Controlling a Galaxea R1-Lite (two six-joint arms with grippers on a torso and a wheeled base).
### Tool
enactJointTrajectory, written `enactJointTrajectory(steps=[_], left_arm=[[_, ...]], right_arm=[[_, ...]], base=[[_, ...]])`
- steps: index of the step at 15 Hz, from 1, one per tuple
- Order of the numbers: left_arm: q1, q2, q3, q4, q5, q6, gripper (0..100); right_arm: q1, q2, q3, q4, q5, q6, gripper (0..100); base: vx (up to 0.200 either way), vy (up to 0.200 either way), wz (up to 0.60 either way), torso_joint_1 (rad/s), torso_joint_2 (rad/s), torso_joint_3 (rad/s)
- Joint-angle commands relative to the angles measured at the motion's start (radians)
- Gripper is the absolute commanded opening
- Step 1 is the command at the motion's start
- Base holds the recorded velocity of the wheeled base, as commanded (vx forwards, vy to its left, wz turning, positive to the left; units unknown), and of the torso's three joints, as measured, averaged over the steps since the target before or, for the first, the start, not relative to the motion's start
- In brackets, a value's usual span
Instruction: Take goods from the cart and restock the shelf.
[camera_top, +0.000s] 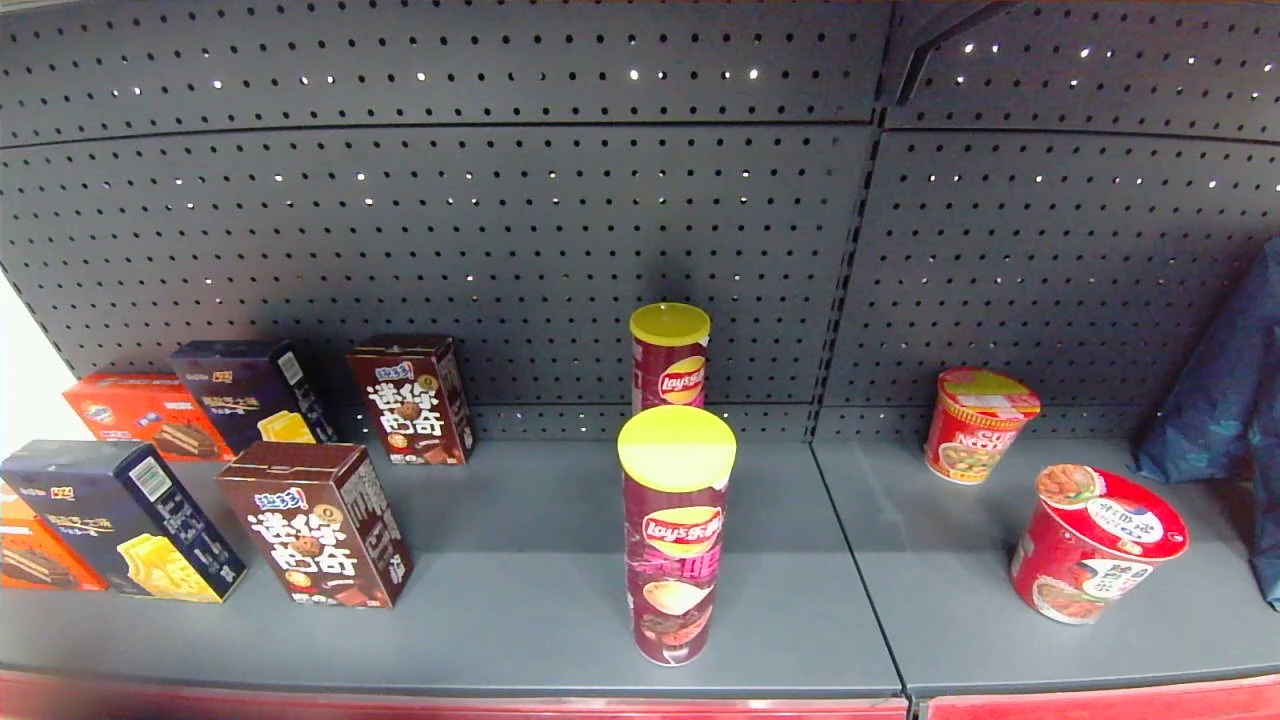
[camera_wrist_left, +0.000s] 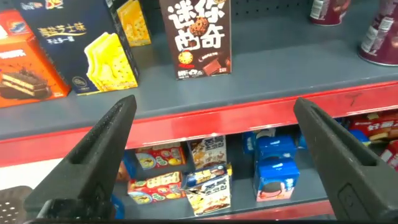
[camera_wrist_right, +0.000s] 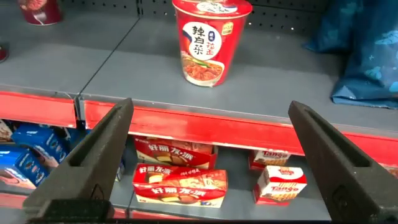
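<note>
Our left gripper (camera_wrist_left: 214, 106) and right gripper (camera_wrist_right: 211, 107) hang wide open and empty before the shelf (camera_top: 520, 580); the blue bundle (camera_top: 1220, 380) far right is perhaps a bag.

A dark blue fabric bundle (camera_top: 1225, 400) with a faint lighter pattern is seen at the far right, set in front of the grey perforated back panel (camera_top: 450, 220). Its folds are crumpled; what it is cannot be told.
</note>
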Motion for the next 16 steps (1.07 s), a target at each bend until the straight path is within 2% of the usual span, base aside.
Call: enactJointTrajectory(steps=[1, 3, 6, 16], left_arm=[[0.001, 0.000, 0.000, 0.000, 0.001, 0.006, 100], [0.001, 0.000, 0.000, 0.000, -0.001, 0.013, 100], [0.001, 0.000, 0.000, 0.000, -0.004, 0.021, 100], [0.001, 0.000, 0.000, 0.000, -0.006, 0.023, 100]], right_arm=[[0.001, 0.005, 0.001, -0.001, -0.004, -0.001, 100], [0.001, 0.005, 0.001, -0.001, -0.006, 0.005, 100], [0.001, 0.005, 0.001, -0.001, 0.002, 0.002, 100], [0.001, 0.005, 0.001, -0.001, 0.000, 0.002, 100]], base=[[0.000, 0.000, 0.00, 0.000, 0.00, 0.000], [0.000, 0.000, 0.00, 0.000, 0.00, 0.000], [0.000, 0.200, 0.00, 0.001, 0.00, 0.004], [0.000, 0.000, 0.00, 0.000, 0.00, 0.000]])
